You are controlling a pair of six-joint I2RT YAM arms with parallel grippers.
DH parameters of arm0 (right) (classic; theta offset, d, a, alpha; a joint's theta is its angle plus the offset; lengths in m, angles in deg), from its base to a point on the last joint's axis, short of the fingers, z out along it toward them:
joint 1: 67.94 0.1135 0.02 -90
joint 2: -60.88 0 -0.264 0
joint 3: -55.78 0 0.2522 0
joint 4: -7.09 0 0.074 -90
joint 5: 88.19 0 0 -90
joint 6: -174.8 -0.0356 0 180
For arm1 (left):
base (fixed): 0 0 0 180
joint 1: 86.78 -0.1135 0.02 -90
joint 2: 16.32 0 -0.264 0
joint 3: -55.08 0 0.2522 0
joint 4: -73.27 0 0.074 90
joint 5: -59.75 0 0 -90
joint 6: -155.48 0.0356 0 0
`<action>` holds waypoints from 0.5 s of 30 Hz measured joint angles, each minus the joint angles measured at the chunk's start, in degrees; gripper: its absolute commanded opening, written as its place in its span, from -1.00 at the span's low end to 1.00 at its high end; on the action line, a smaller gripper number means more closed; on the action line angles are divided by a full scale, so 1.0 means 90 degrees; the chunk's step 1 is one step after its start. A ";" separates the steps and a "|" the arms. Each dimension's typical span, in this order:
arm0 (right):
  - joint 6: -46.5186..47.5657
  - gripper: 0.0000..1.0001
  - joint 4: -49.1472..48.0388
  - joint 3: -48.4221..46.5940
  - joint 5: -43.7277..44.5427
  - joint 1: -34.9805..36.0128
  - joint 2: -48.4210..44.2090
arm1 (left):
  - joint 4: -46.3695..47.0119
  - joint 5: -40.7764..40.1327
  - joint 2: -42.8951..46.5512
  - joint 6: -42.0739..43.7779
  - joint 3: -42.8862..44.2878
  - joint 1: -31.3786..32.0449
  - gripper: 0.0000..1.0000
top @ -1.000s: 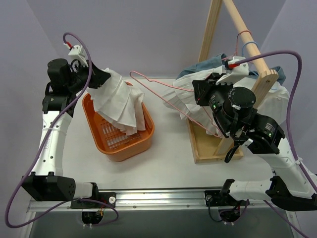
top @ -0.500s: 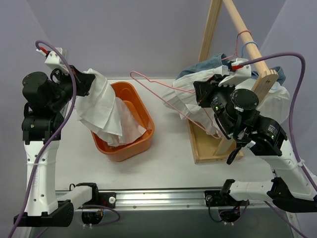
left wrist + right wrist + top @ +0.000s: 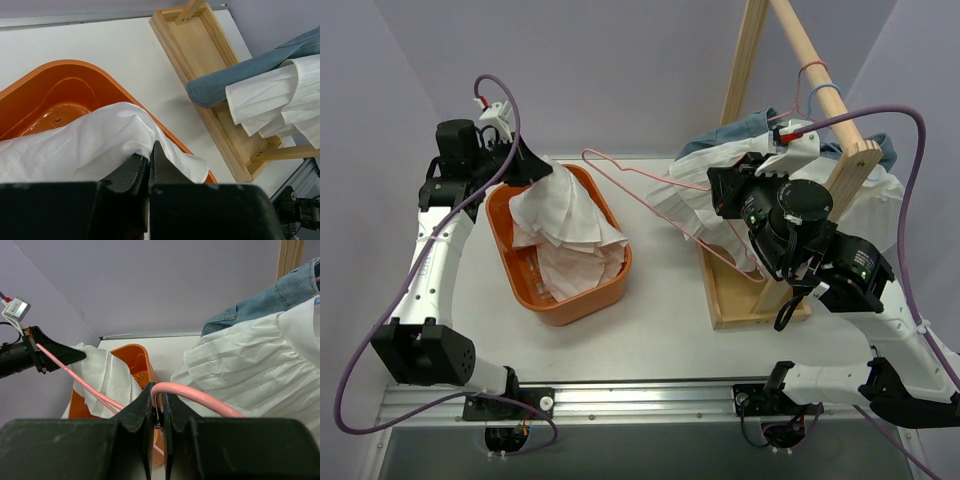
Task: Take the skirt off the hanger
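The white skirt [image 3: 568, 225] hangs from my left gripper [image 3: 532, 172] into the orange basket [image 3: 616, 279]; its lower folds rest inside. The left gripper [image 3: 148, 155] is shut on the skirt's waistband [image 3: 100, 145]. The pink wire hanger [image 3: 640, 180] is bare and juts left over the table. My right gripper [image 3: 157, 402] is shut on the hanger's hook [image 3: 190, 396], in front of the wooden rack. In the right wrist view the skirt [image 3: 100, 375] and basket [image 3: 142, 357] lie beyond the hanger's arm.
A wooden rack [image 3: 800, 50] with a tray base [image 3: 730, 295] stands at right, hung with a denim garment [image 3: 745, 128] and white pleated clothes [image 3: 695, 195]. The rack base [image 3: 200, 45] also shows in the left wrist view, close to the basket [image 3: 60, 85].
My left arm swung out to the left with the skirt lifted, then came back over the basket, lowering the skirt into it. The right arm and hanger stayed put.
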 measured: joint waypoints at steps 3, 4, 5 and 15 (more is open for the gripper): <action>-0.0007 -1.00 0.0024 0.0002 -0.0010 -0.0002 0.0000 | -0.0041 0.0080 -0.0206 -0.0002 0.0000 0.0000 -0.43; -0.0007 -1.00 0.0029 0.0002 -0.0017 -0.0002 0.0000 | -0.0075 0.0029 -0.0245 -0.0029 -0.0015 0.0000 -0.09; -0.0010 -1.00 0.0027 0.0012 -0.0032 -0.0002 0.0000 | -0.0104 -0.0041 -0.0250 -0.0029 -0.0051 0.0000 0.93; -0.0027 -1.00 0.0359 0.0197 -0.0238 -0.0049 0.0211 | 0.0240 -0.0573 0.1404 -0.0066 -0.1887 0.0474 0.88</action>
